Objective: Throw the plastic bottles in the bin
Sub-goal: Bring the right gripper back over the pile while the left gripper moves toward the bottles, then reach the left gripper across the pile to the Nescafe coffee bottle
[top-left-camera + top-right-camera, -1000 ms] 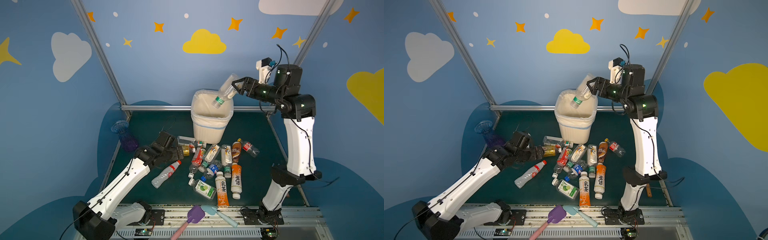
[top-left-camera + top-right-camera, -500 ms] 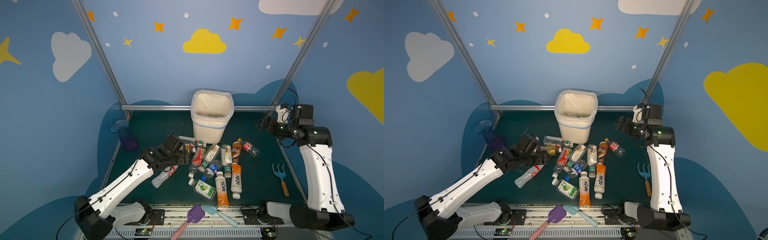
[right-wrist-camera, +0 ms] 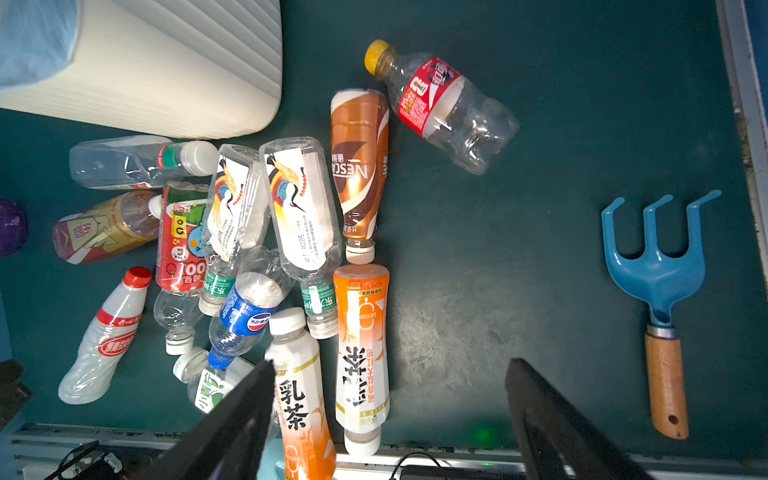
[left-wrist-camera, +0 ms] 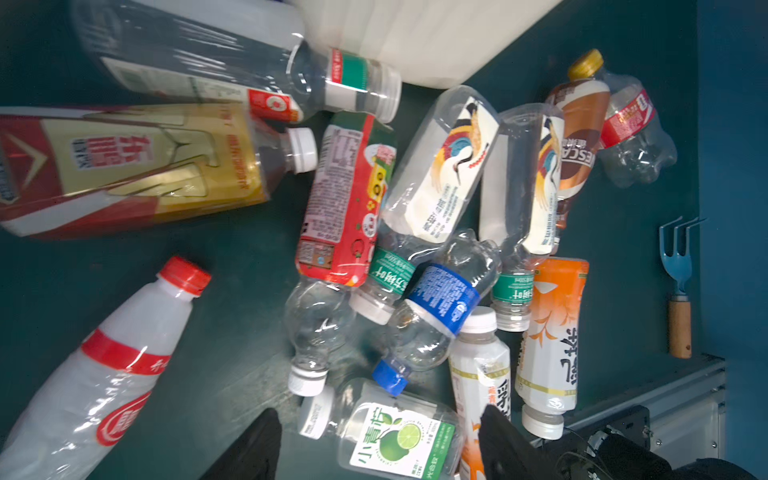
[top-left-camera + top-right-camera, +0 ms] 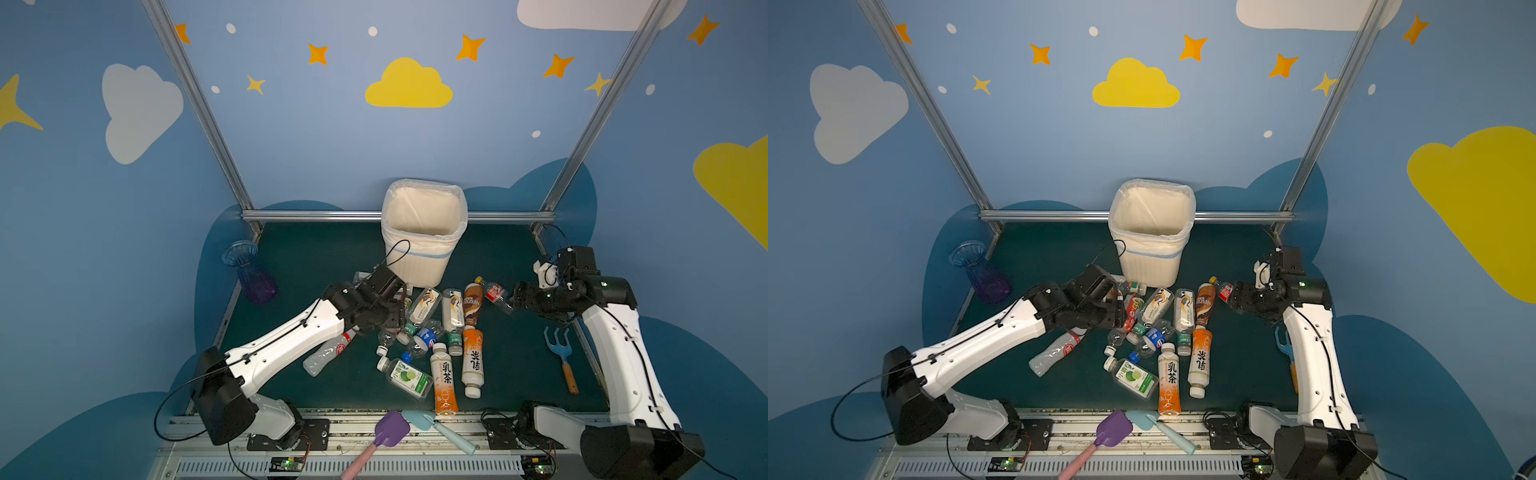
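Far left: a blue-purple ribbed transparent vase (image 5: pixel 249 270) stands on the dark green mat (image 5: pixel 316 257), well apart from the work.
Left gripper: the left gripper (image 4: pixel 378 411) hovers over the left side of the heap. Its black jaws stand apart and pinch nothing.
Bottles: we count twelve small plastic bottles (image 5: pixel 452 307) lying on the mat in front of the bin, most of them touching. A white red-capped bottle (image 5: pixel 324 359) lies partly under the left arm.
Bin: the tall off-white ribbed bin (image 5: pixel 419 266), lined with a translucent bag, stands upright at the back. Its floor is hidden, so we cannot tell what it holds.
Right gripper: the right gripper (image 3: pixel 390 363) is empty, jaws spread wide, near a clear red-labelled bottle with a yellow cap (image 5: pixel 494 293).
Right edge: a blue toy rake with a wooden handle (image 3: pixel 658 291) lies apart from the heap.
Progress: we judge the task far from done. Every visible bottle lies on the mat and none is held.
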Robot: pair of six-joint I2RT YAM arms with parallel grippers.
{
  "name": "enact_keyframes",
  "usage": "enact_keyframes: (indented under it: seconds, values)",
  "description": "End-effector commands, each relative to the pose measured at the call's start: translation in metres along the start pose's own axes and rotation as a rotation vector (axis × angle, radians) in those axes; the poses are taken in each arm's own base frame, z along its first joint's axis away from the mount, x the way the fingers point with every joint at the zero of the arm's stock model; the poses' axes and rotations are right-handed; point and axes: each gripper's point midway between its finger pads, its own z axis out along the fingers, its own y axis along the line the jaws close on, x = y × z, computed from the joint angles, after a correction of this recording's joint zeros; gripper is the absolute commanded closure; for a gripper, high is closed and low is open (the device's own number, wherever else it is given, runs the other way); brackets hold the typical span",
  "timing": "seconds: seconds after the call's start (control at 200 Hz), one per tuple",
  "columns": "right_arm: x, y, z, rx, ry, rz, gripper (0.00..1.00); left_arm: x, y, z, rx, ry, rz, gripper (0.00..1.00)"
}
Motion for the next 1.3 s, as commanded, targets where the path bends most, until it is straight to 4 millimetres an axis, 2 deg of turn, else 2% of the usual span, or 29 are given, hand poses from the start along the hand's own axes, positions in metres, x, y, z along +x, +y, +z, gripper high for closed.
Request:
enact_keyframes:
  seconds: [0.0,0.155,0.255,0.34,0.516,0.651,0.881,1.117,1.297]
  values:
    - [0.011,-0.007,0.01,0.011,0.043,0.03,0.13,0.001,-0.029,0.014,0.017,0.033,0.039,0.24]
    - [0.02,-0.021,0.023,0.004,0.084,0.116,0.13,-0.003,-0.082,0.039,0.027,0.082,0.161,0.26]
    - [0.018,-0.025,0.022,-0.053,0.06,0.205,0.14,-0.013,-0.114,0.054,0.067,0.115,0.191,0.27]
    - [0.013,-0.021,0.018,-0.132,0.014,0.279,0.14,-0.023,-0.139,0.067,0.105,0.117,0.22,0.27]
    - [0.009,-0.023,0.016,-0.176,-0.024,0.34,0.15,-0.042,-0.177,0.095,0.13,0.111,0.293,0.26]
    - [0.01,-0.024,0.012,-0.193,-0.035,0.37,0.14,-0.055,-0.189,0.117,0.134,0.082,0.319,0.25]
    - [0.013,-0.014,0.006,-0.269,-0.074,0.415,0.14,-0.058,-0.204,0.156,0.185,0.047,0.346,0.24]
    - [0.021,-0.011,-0.003,-0.279,-0.108,0.413,0.14,-0.067,-0.193,0.189,0.131,0.0,0.376,0.25]
    - [0.028,-0.01,-0.005,-0.277,-0.112,0.403,0.14,-0.058,-0.195,0.217,0.141,0.01,0.399,0.26]
